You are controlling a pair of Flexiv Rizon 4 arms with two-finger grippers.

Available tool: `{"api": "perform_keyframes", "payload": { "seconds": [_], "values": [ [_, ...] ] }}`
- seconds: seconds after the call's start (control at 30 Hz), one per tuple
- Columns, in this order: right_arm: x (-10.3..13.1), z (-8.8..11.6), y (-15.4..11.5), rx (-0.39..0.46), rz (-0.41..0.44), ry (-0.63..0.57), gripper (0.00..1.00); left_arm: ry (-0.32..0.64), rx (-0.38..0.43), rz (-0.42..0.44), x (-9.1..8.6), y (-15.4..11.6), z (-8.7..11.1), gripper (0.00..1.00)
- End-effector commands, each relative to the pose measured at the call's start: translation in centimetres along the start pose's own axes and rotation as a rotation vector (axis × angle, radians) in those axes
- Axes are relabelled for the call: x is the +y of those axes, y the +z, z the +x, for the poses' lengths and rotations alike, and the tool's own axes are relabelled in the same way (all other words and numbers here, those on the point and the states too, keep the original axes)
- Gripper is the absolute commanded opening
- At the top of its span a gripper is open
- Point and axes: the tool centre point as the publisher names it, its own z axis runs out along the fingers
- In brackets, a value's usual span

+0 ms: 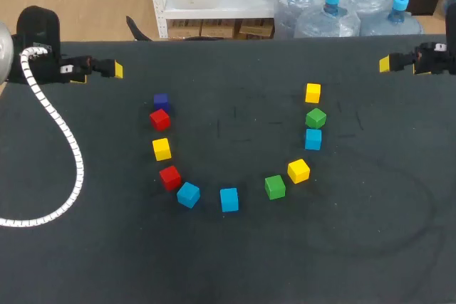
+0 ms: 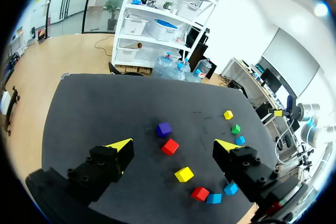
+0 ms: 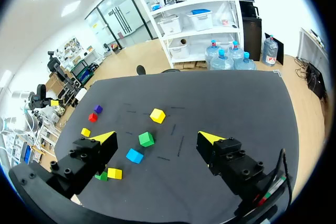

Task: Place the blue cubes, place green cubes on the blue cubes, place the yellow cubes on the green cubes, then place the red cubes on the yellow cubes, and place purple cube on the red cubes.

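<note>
Left gripper (image 1: 114, 69) and right gripper (image 1: 385, 63) sit with fingers wide open and empty at the far corners of the desk (image 1: 235, 268), cubes loose in a U mid-desk, and I'd bet grabbing the leftmost blue cube (image 1: 188, 194) bumps the red cube (image 1: 169, 176) right beside it.

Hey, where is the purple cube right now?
In the head view the purple cube sits on the left, at the far end of the left-hand row of cubes, just behind a red cube.

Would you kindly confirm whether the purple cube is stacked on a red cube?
No, the purple cube sits on the table beside a red cube, not on top of it.
</note>
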Motion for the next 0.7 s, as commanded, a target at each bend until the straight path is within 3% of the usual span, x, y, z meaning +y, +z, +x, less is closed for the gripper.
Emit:
{"api": "perform_keyframes", "payload": {
  "seconds": [0.03,0.07,0.13,0.27,0.43,0.6,0.7],
  "values": [
    [0.1,0.0,0.0,-0.001,0.003,0.0,1.0,0.002,-0.006,0.01,0.2,0.0,0.1,1.0],
    [0.1,0.0,0.0,-0.001,0.003,0.0,1.0,0.002,-0.006,0.01,0.2,0.0,0.1,1.0],
    [0.1,0.0,0.0,-0.001,0.003,0.0,1.0,0.124,0.05,0.04,-1.4,0.4,0.3,1.0],
    [0.1,0.0,0.0,-0.001,0.003,0.0,1.0,0.368,0.182,0.014,-4.4,1.0,1.4,1.0],
    [0.1,0.0,0.0,-0.001,0.003,0.0,1.0,0.515,0.251,0.079,-6.9,0.8,2.4,1.0],
    [0.1,0.0,0.0,-0.001,0.003,0.0,1.0,0.628,0.355,0.201,-8.8,0.4,4.3,1.0],
    [0.1,0.0,0.0,-0.001,0.003,0.0,1.0,0.684,0.415,0.331,-10.0,-0.1,6.0,1.0]
  ]
}}
